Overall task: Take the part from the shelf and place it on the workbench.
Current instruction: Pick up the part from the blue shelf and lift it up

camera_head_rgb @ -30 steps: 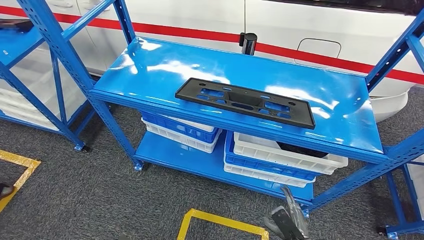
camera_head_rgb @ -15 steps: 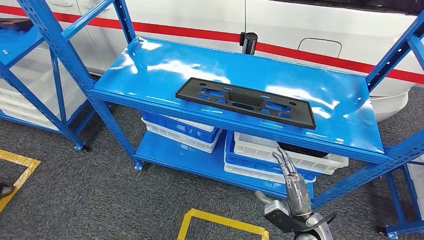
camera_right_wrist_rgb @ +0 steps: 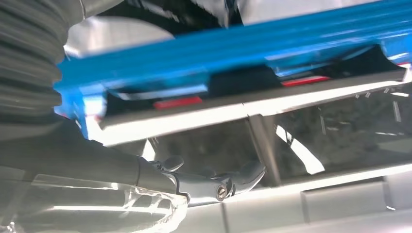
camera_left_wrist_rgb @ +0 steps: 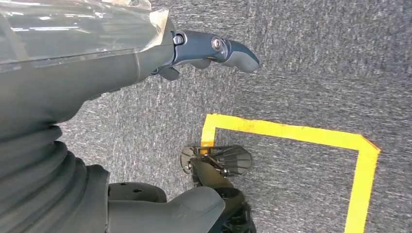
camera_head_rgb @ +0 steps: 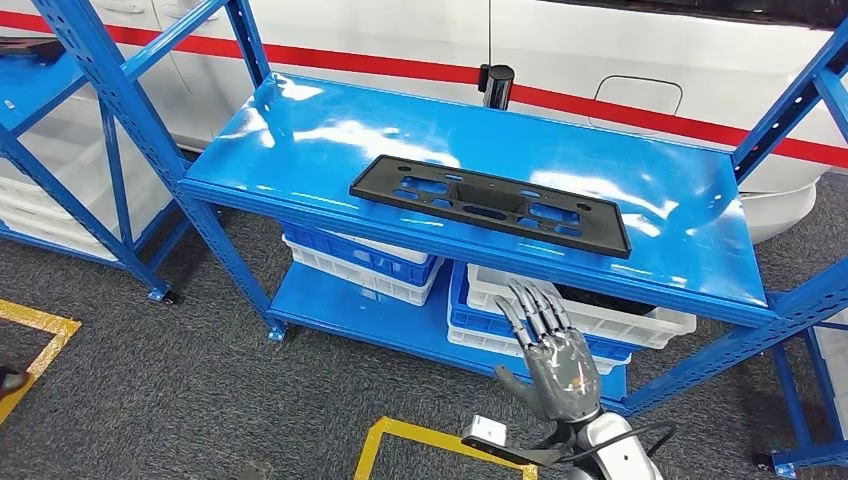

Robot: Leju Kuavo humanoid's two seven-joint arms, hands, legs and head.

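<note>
A flat black rectangular part (camera_head_rgb: 489, 203) with several cut-outs lies on the top board of the blue shelf (camera_head_rgb: 300, 140), near its front edge. My right hand (camera_head_rgb: 553, 365) is raised in front of the shelf, below the front edge and under the part, fingers spread and holding nothing. In the right wrist view the right hand (camera_right_wrist_rgb: 145, 179) is seen close up beneath the blue shelf edge (camera_right_wrist_rgb: 233, 48). In the left wrist view my left hand (camera_left_wrist_rgb: 145, 53) hangs over grey carpet, thumb out, nothing in it.
White and blue bins (camera_head_rgb: 565, 315) sit on the lower shelf board just beyond my right hand. A second blue rack (camera_head_rgb: 60, 150) stands at the left. Yellow tape (camera_head_rgb: 440, 445) marks the grey carpet. A white car with a red stripe (camera_head_rgb: 620, 60) is behind the shelf.
My right hand has risen from the bottom edge of the head view toward the shelf's front edge and turned so its fingers spread upward. The part has not moved.
</note>
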